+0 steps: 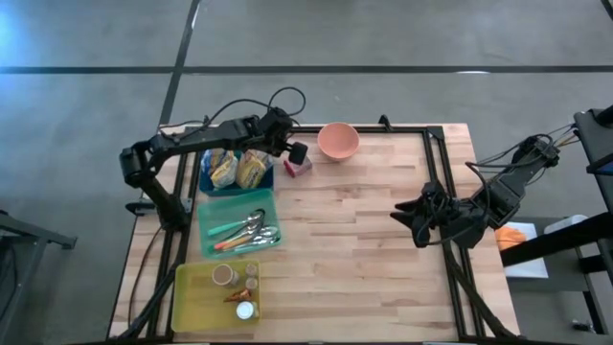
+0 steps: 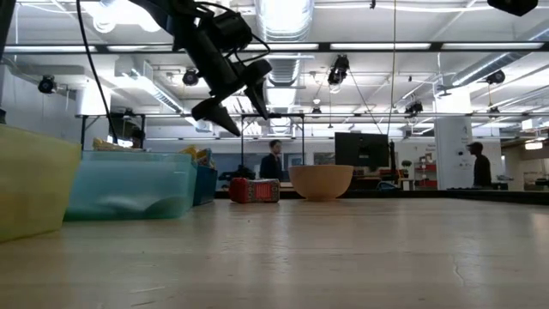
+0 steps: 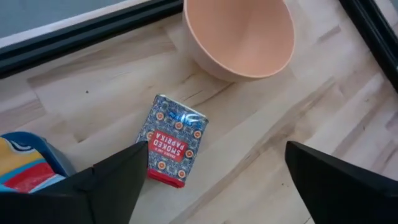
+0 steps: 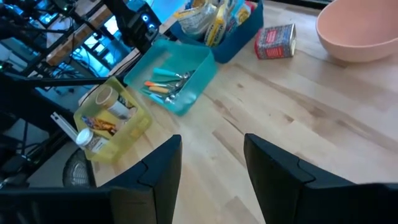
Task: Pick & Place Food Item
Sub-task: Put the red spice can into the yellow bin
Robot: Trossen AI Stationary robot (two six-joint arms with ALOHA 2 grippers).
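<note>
Red-and-blue paprika tin (image 3: pixel 173 140) flat on wood, long axis toward pink bowl (image 3: pixel 244 34), left gripper (image 3: pixel 211 180) jaws spread above.

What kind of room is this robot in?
Probably a robot lab or workshop. Two robot arms work at a wooden table with a black frame; the left gripper hangs over a small red tin. Behind are bright ceiling lights, a computer screen and people standing.

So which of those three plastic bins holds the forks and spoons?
The teal bin, the middle of the row. The blue bin holds snack bags; the yellow bin holds small jars.
</note>
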